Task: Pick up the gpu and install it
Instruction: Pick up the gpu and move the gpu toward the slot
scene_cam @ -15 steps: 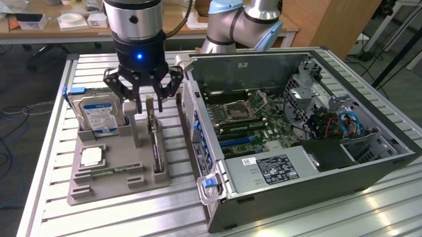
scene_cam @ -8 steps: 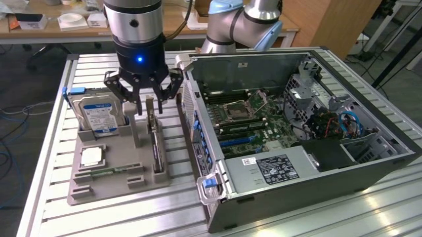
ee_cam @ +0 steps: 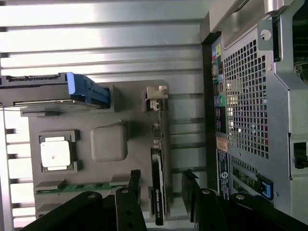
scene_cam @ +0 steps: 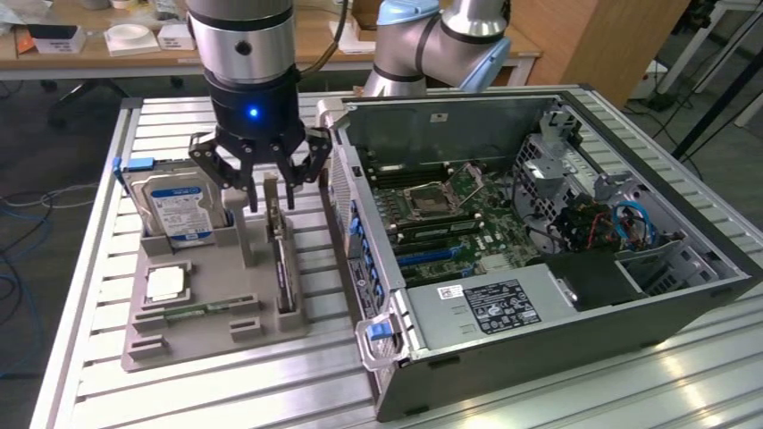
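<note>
The gpu (scene_cam: 281, 268) is a thin dark card standing on its long edge in a slot of the grey parts tray (scene_cam: 214, 344). In the wrist view the gpu (ee_cam: 158, 163) appears edge-on, with its silver bracket (ee_cam: 156, 98) at one end. My gripper (scene_cam: 272, 188) hangs over the card near its middle, open. Its black fingertips (ee_cam: 134, 185) straddle the card's line from above with a gap on each side, and nothing is held. The gripper (ee_cam: 162, 190) sits with its fingertips still above the card's top edge.
An open computer case (scene_cam: 537, 223) lies on the exterior view's right, motherboard (scene_cam: 459, 223) exposed, its perforated rear panel (ee_cam: 245, 96) close beside the tray. The tray also holds a hard drive (scene_cam: 179, 210), a processor chip (scene_cam: 167, 284) and a memory stick (scene_cam: 197, 310).
</note>
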`<state>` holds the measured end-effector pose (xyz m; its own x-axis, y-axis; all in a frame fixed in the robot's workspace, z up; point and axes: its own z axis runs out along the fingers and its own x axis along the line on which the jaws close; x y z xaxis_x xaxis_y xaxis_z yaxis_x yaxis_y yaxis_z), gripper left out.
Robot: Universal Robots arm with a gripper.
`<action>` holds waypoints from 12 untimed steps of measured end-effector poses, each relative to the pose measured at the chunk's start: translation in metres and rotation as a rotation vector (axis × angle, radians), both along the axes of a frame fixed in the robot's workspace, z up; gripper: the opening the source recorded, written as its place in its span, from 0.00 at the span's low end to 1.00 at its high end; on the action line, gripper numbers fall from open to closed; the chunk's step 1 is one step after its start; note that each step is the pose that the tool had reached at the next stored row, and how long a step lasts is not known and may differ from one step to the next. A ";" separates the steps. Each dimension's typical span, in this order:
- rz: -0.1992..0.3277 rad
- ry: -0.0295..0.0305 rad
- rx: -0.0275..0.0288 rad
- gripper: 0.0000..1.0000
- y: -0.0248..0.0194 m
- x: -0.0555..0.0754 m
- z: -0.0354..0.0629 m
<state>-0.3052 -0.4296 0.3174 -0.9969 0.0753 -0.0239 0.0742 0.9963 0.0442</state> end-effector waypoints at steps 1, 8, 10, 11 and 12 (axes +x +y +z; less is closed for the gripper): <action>0.000 0.0000 0.0000 0.47 -0.0005 0.000 -0.0004; 0.000 0.0000 0.0000 0.47 -0.0041 0.000 -0.0037; 0.000 -0.0001 0.0001 0.47 -0.0050 0.000 -0.0050; 0.000 0.0000 0.0000 0.47 -0.0055 0.000 -0.0057; 0.000 0.0000 0.0000 0.47 -0.0060 0.000 -0.0063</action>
